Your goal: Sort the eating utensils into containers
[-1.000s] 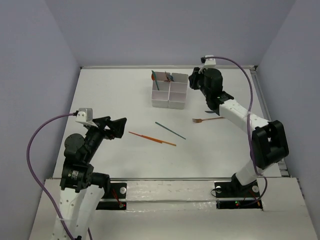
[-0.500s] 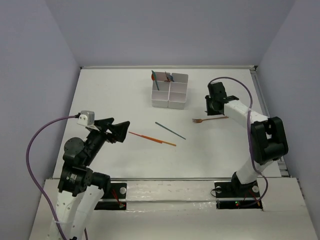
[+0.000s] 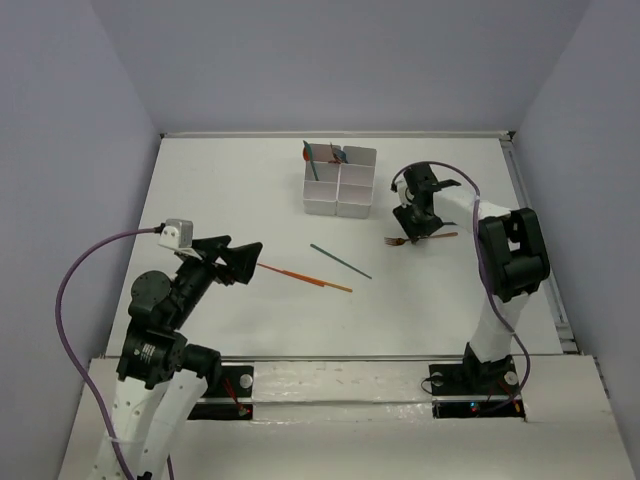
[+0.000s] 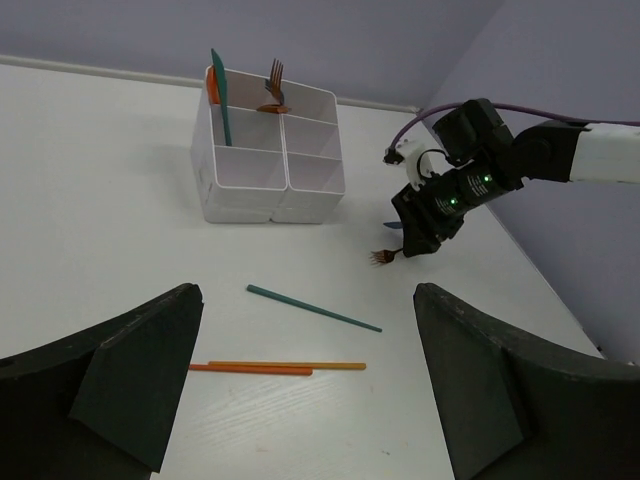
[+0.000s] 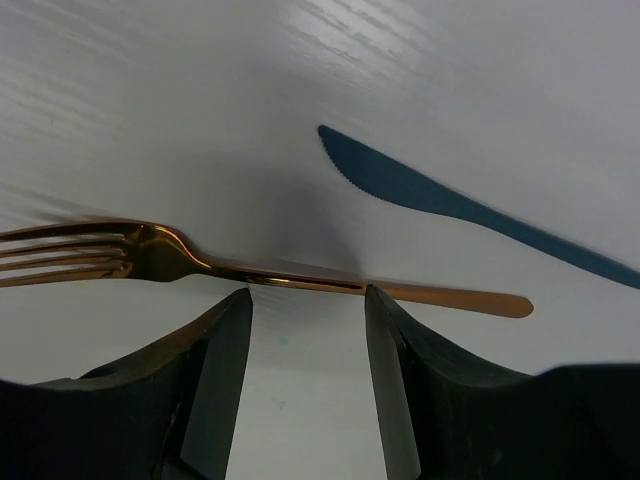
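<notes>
The right arm, a second ago raised just right of the white box (image 3: 340,180), has folded down, and the right gripper (image 3: 412,222) now sits low over the brown fork (image 3: 420,239), to the right of the box and a little nearer the arm bases. Its jaws have widened and stand partly apart, one on each side of the fork's handle (image 5: 440,296) without pinching it. The left gripper (image 3: 245,258) has crept slightly closer to the box; it is spread wide and holds nothing. The loose utensils have not shifted. The fork is thin, glossy and coppery, lying flat on the white table with its tines pointing toward the box. A teal knife (image 5: 450,200) with a serrated edge lies just beyond it in the right wrist view. In front of the box lie a slim teal stick (image 3: 340,261) and, farther from it, two orange sticks (image 3: 305,278) overlapping end to end. The box has six compartments; a teal utensil (image 4: 218,95) and an orange one (image 4: 211,85) stand in its back left compartment, and another brown fork (image 4: 274,85) in its back right.
</notes>
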Action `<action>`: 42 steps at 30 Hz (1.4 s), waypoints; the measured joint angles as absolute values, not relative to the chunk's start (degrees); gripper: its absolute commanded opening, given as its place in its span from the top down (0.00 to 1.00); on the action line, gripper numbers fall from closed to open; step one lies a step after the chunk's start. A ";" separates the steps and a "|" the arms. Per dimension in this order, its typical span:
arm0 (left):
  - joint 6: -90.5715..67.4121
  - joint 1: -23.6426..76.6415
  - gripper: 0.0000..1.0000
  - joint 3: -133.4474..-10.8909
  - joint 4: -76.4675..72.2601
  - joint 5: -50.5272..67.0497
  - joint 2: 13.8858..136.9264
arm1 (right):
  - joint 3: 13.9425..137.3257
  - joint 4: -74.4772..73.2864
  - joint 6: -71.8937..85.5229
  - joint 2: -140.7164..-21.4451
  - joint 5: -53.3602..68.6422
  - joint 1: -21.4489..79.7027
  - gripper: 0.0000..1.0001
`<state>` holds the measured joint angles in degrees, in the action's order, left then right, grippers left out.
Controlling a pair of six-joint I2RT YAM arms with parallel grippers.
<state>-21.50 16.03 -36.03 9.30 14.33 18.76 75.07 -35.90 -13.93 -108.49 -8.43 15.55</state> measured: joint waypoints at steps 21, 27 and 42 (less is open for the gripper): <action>-21.50 16.05 0.01 -36.03 9.28 14.39 19.40 | 79.46 -37.98 -17.82 -112.86 6.04 15.53 0.57; -21.50 16.05 0.01 -36.03 9.28 14.39 19.40 | 77.10 -34.87 -14.02 -111.48 10.63 15.57 0.74; -21.52 16.05 0.01 -36.03 9.30 13.67 18.98 | 64.47 -24.84 2.44 -103.20 5.76 26.83 0.79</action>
<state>-21.52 16.05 -36.03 9.30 13.67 18.98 64.47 -24.84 2.44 -103.20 5.76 26.83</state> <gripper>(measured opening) 0.989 0.180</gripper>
